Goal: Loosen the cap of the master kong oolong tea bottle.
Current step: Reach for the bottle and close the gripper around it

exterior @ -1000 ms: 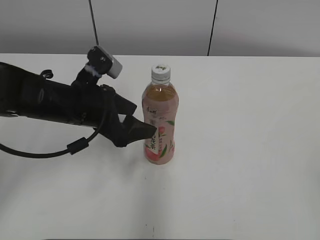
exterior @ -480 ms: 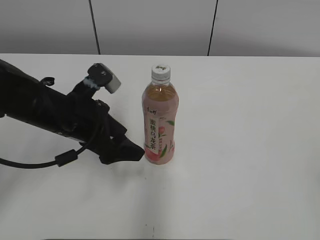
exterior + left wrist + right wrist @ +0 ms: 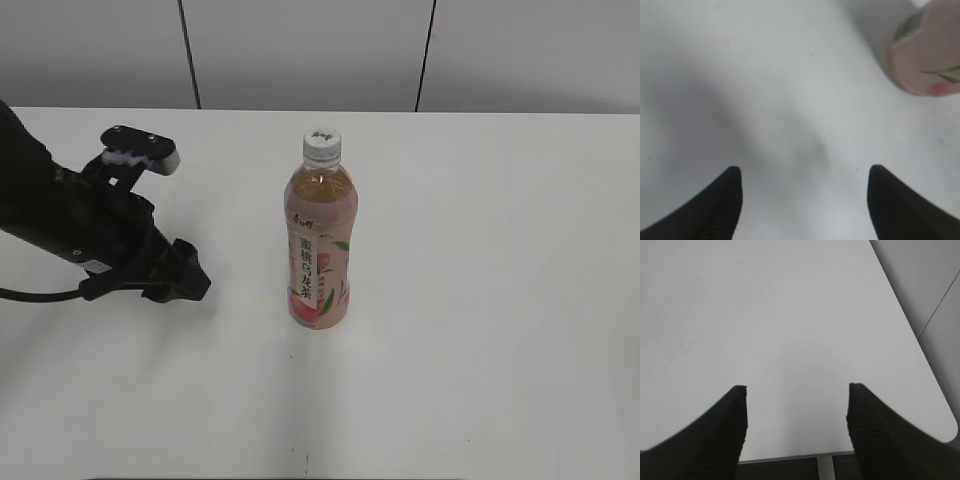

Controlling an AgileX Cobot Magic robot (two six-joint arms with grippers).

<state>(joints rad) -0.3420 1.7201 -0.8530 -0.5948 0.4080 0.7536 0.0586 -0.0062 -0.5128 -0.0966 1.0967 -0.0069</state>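
The master kong oolong tea bottle (image 3: 320, 245) stands upright near the middle of the white table, amber tea inside and a pink label. Its white ribbed cap (image 3: 322, 143) sits on the neck. My left gripper (image 3: 188, 283) is low over the table, well left of the bottle and apart from it. In the left wrist view its jaws (image 3: 802, 200) are open and empty, and the bottle's lower part (image 3: 927, 55) shows at the top right. My right gripper (image 3: 796, 425) is open and empty over the table's edge; it is out of the exterior view.
The white table (image 3: 480, 300) carries only the bottle. A grey panelled wall (image 3: 300, 50) runs behind it. In the right wrist view the table's rounded corner (image 3: 945, 430) and front edge lie just under the jaws.
My left arm has drawn back to the left and down, away from the bottle. Its jaws were beside the bottle's label and now sit well clear of it. The bottle has not moved.
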